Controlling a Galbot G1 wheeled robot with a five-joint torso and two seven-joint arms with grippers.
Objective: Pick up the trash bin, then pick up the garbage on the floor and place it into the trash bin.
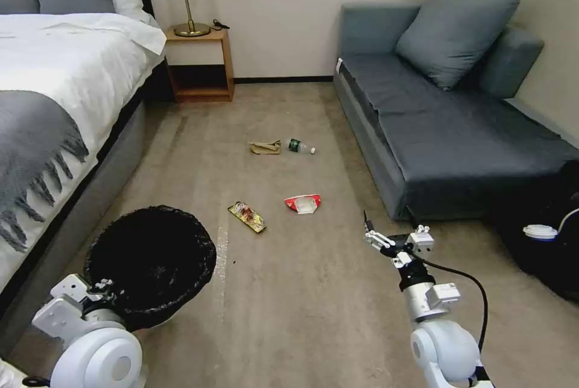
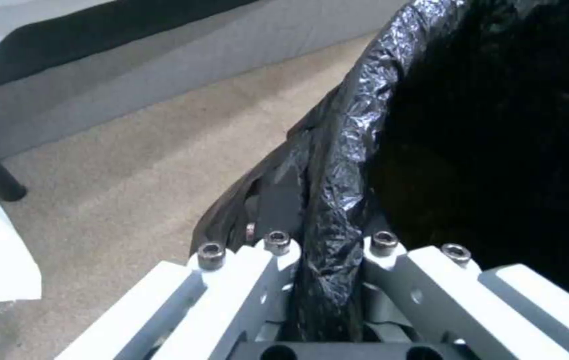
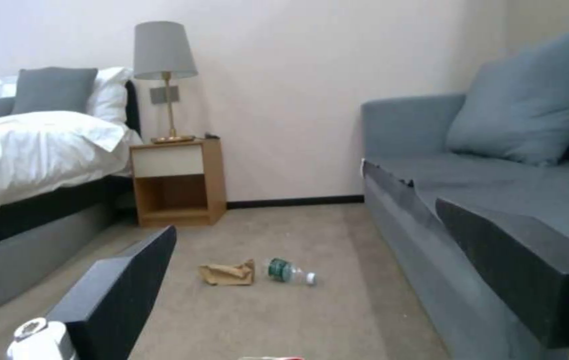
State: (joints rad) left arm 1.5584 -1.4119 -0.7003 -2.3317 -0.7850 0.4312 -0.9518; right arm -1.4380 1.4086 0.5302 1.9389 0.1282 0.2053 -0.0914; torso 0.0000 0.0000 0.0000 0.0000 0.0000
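Round bin lined with wrinkly black plastic bag (image 1: 151,264), mouth up; left gripper (image 2: 328,280) clamps its rim. Small clear green-labelled bottle (image 1: 300,146) lies crosswise, cap right. Right gripper (image 1: 375,232) spread, empty.

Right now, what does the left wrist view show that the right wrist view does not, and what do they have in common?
Left wrist view alone: the left end effector shut on the rim of the trash bin, pinching the wrinkly black liner, with the bin's dark inside beside it.

Right wrist view alone: the tan paper bag and the green-labelled bottle lying side by side on the floor, the lamp on the nightstand, the sofa, and a black finger of the right end effector.

Both: the beige carpet and the bed.
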